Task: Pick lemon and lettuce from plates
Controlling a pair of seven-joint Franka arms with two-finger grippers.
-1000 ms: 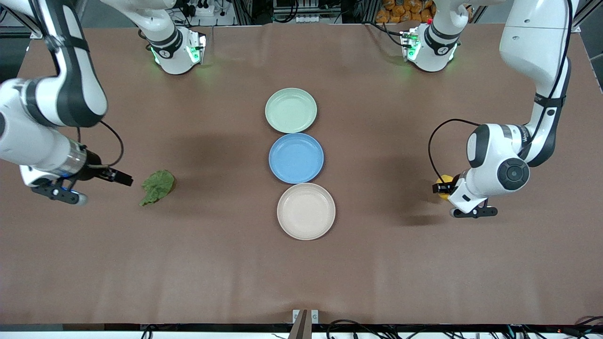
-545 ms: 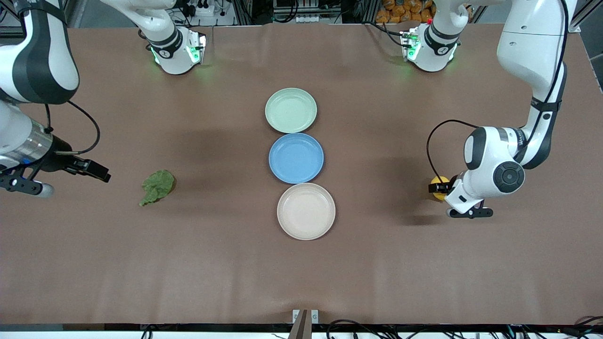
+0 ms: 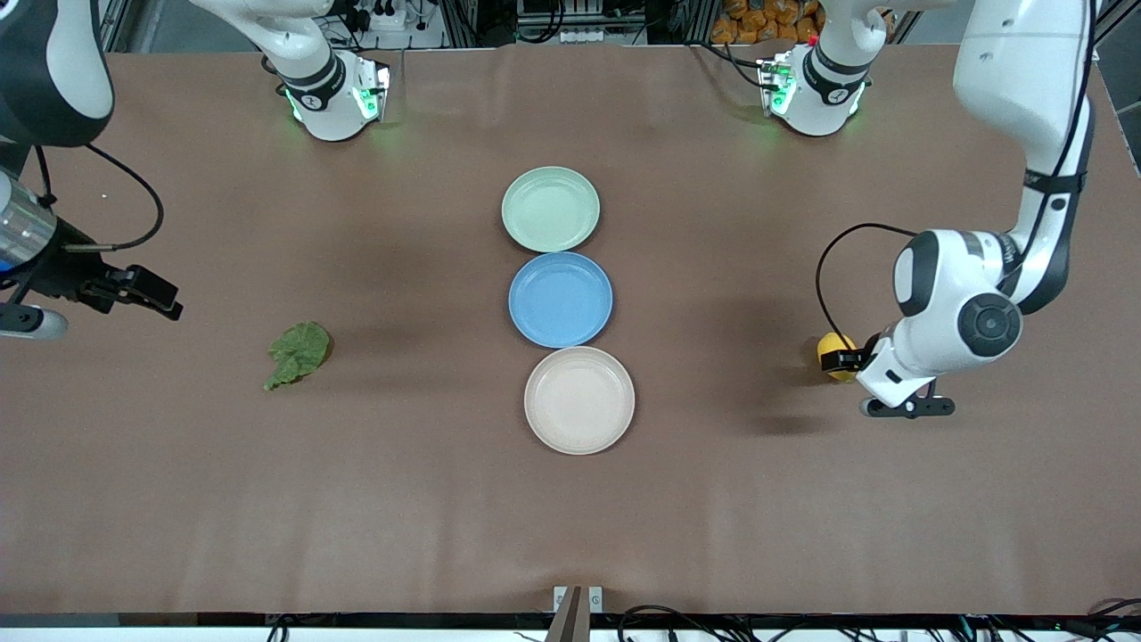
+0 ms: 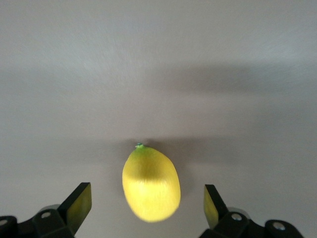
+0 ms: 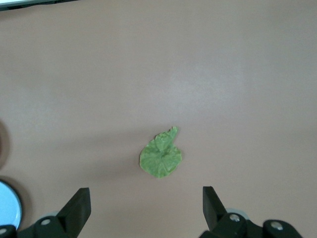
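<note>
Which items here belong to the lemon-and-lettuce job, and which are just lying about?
Job: lemon on the table below the open left gripper fingers; lettuce on the table; pale green plate; beige plate; open right gripper.
Lying about: blue plate.

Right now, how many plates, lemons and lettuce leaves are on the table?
Plates: 3, pale green plate, blue plate, beige plate
Lemons: 1, lemon
Lettuce leaves: 1, lettuce
Total: 5

The lemon (image 3: 833, 344) is partly hidden by the left gripper (image 3: 842, 360) in the front view. The right gripper (image 3: 53, 303) is cut by that view's edge — both wrist views crop the finger bases too.
</note>
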